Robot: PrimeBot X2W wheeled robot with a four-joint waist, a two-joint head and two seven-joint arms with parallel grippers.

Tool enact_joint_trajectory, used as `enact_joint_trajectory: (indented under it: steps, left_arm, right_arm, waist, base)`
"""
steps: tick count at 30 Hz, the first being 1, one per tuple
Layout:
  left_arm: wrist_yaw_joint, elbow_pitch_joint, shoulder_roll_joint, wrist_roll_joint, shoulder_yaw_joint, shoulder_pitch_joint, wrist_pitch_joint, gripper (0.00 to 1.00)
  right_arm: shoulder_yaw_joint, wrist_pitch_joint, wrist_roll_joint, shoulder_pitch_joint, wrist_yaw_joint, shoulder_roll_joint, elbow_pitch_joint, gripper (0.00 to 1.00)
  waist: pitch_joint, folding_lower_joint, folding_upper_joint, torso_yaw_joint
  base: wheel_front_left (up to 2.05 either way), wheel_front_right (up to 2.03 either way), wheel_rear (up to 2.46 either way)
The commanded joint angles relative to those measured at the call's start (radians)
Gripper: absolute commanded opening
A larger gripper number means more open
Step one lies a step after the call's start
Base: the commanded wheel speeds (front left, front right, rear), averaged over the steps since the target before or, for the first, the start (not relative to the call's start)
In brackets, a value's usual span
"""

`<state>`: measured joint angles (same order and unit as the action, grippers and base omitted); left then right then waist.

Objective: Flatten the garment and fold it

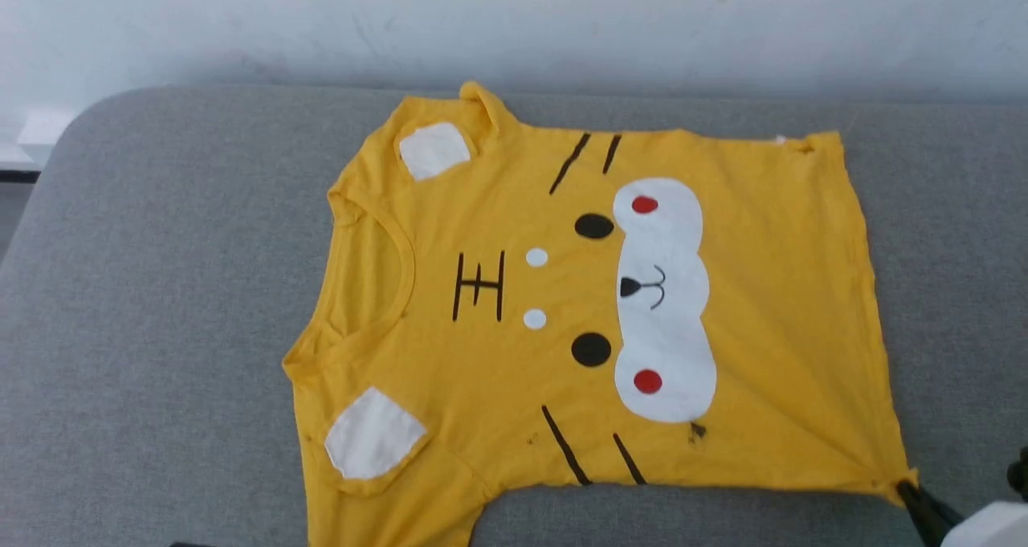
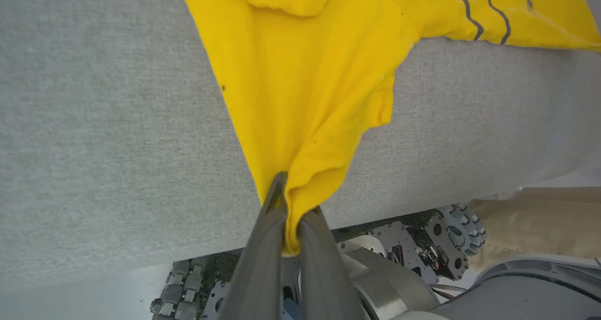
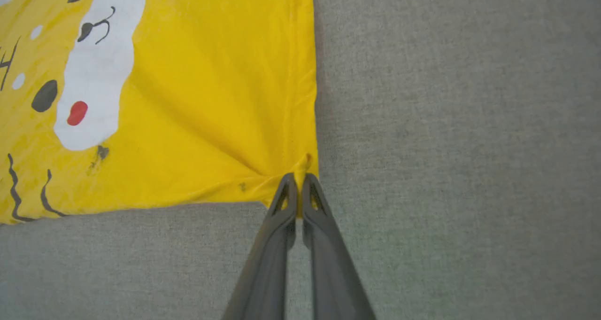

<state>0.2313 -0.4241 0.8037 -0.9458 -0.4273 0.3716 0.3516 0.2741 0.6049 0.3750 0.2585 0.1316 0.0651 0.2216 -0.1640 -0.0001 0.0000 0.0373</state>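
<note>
T-shirt [image 1: 514,306] lies spread, print up, on grey worktop [image 1: 161,290] (neck to the left). The left claw [image 2: 296,195] is clenched on its near sleeve [image 2: 305,99]; right claw [image 3: 296,181] clenched on near right hem corner [image 3: 277,181].

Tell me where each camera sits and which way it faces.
Head view: on the head, looking down at the garment on the grey surface; right gripper lower right.
Left wrist view: along the left gripper, shut on the garment; wheeled base below.
Right wrist view: along the right gripper, shut on the hem corner.
Shared: head and right wrist views show that pinched corner.
</note>
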Motion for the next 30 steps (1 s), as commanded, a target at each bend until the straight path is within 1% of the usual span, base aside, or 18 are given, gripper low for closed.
enact_joint_trajectory:
  steps: [1,4,8,12,15,19,21,26,30]
  left_arm:
    - [0.004,-0.009,-0.004,-0.010,-0.002,0.013,0.002,0.00]
    - [-0.002,-0.044,-0.003,-0.057,0.000,0.061,0.008,0.00]
    - [-0.002,-0.081,-0.003,-0.086,0.035,0.114,-0.035,0.00]
    - [0.011,-0.098,0.011,-0.077,0.080,0.145,-0.085,0.00]
    - [0.011,-0.112,0.008,-0.054,0.109,0.126,-0.129,0.00]
    - [-0.003,-0.118,0.004,-0.006,0.130,0.053,-0.172,0.00]
    - [-0.019,-0.114,0.002,0.019,0.129,-0.002,-0.181,0.00]
    - [-0.057,-0.079,-0.020,0.077,0.121,-0.176,-0.198,0.00]
    - [-0.085,-0.015,-0.044,0.124,0.105,-0.322,-0.203,0.00]
  right_arm:
    - [0.002,0.007,0.008,0.013,-0.001,0.001,0.006,0.00]
    - [0.004,0.056,0.030,0.067,-0.001,0.000,0.029,0.00]
    - [0.009,0.099,0.061,0.134,-0.001,-0.002,0.076,0.00]
    - [0.033,0.100,0.068,0.158,-0.001,-0.005,0.110,0.00]
    - [0.045,0.080,0.063,0.139,-0.001,-0.008,0.122,0.00]
    - [0.051,0.045,0.042,0.084,-0.001,-0.009,0.132,0.00]
    - [0.059,0.019,0.023,0.041,-0.001,-0.009,0.136,0.00]
    - [0.043,-0.017,-0.017,-0.088,-0.001,0.010,0.131,0.00]
    - [0.030,-0.034,-0.041,-0.187,-0.001,0.021,0.104,0.00]
  waist:
    - [0.022,0.0001,0.0000,0.001]
    - [0.040,0.0001,0.0000,-0.002]
    - [0.061,0.0001,0.0000,0.001]
    - [0.074,0.0001,0.0000,0.003]
    - [0.076,0.0001,0.0000,0.006]
    - [0.051,0.0001,0.0000,0.011]
    - [0.024,0.0001,0.0000,0.012]
    - [-0.080,0.0001,0.0000,0.007]
    - [-0.160,0.0001,0.0000,0.002]
  base:
    - [0.00,0.00,0.00]
    - [0.00,0.00,0.00]
    - [0.00,0.00,0.00]
    - [0.00,0.00,0.00]
    - [0.00,0.00,0.00]
    - [0.00,0.00,0.00]
    - [0.00,0.00,0.00]
    - [0.00,0.00,0.00]
    - [0.00,0.00,0.00]
